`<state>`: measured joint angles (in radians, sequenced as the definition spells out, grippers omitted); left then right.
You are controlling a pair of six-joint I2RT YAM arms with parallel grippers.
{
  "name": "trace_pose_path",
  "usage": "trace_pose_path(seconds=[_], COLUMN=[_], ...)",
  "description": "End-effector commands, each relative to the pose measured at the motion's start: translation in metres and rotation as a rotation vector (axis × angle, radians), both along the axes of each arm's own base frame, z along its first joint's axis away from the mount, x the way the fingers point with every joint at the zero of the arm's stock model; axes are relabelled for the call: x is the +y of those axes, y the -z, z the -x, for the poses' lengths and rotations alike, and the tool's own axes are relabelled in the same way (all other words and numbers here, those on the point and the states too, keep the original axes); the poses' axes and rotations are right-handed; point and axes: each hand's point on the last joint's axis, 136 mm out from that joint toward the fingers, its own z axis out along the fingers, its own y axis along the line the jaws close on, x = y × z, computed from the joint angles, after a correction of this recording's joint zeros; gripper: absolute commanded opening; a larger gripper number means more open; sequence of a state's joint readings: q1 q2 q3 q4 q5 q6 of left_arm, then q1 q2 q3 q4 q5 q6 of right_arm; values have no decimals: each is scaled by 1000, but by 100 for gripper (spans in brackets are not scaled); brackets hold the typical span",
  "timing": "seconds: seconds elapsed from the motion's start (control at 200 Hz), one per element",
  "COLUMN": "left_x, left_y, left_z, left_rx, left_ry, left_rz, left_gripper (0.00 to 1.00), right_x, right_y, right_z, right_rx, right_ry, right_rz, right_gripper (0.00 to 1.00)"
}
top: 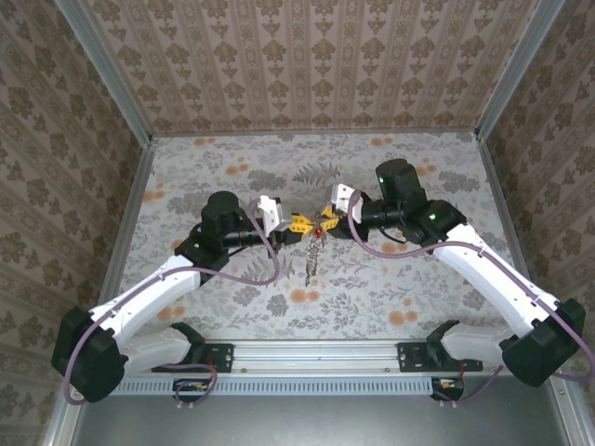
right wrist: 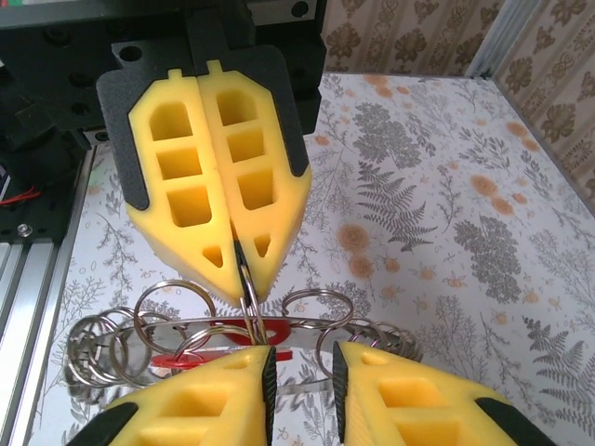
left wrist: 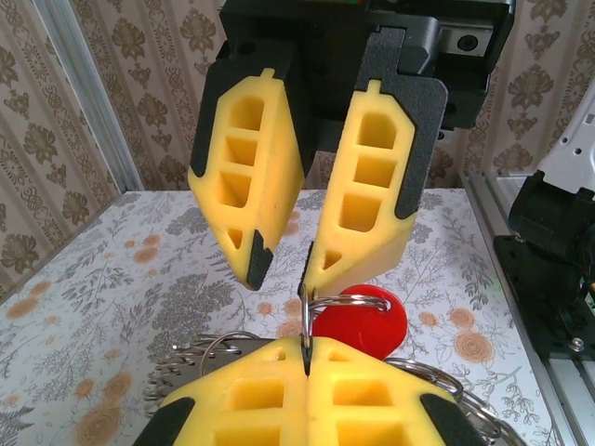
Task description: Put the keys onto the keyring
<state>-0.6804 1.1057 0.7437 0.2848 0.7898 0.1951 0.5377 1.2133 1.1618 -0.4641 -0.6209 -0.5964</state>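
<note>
While the L gripper [left wrist: 307,358] is clamped shut on a thin wire of the keyring [left wrist: 304,321], the R gripper [right wrist: 302,376] meets it tip to tip w/ fingers apart and nothing btwn them. The red plastic piece [left wrist: 367,325] sits just beyond the L gripper's tips, below the R gripper. Small metal rings [right wrist: 102,348] bunch beside the R gripper, near its tips. The keys [top: 313,258] hang in a cluster below both grippers, over the floral worktop [top: 418,297].
</note>
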Motion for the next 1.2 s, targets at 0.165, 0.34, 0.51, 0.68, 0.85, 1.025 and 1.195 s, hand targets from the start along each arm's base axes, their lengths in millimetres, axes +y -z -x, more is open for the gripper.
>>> trace_pose_path(seconds=[0.165, 0.34, 0.51, 0.68, 0.85, 1.025, 1.195], left_x=[-3, -6, -6, -6, -7, -6, -7], left_y=[-13, -12, -11, -11, -10, -9, -9], left_z=[11, 11, 11, 11, 10, 10, 10], left_rx=[-56, -47, -37, -37, -32, -29, -29], left_ry=[48, 53, 52, 51, 48, 48, 49], left_rz=[40, 40, 37, 39, 36, 35, 36], left_gripper=[0, 0, 0, 0, 0, 0, 0], right_x=[12, 12, 12, 12, 13, 12, 11], right_y=[-4, -2, -3, -2, 1, 1, -1], right_z=[17, 19, 22, 23, 26, 29, 29], right_rx=[27, 22, 16, 24, 30, 21, 0], right_ry=[-87, -87, -94, -94, -98, -98, -95], right_rz=[-24, -24, -28, -28, -26, -37, -48], right_gripper=[27, 27, 28, 28, 26, 24, 25])
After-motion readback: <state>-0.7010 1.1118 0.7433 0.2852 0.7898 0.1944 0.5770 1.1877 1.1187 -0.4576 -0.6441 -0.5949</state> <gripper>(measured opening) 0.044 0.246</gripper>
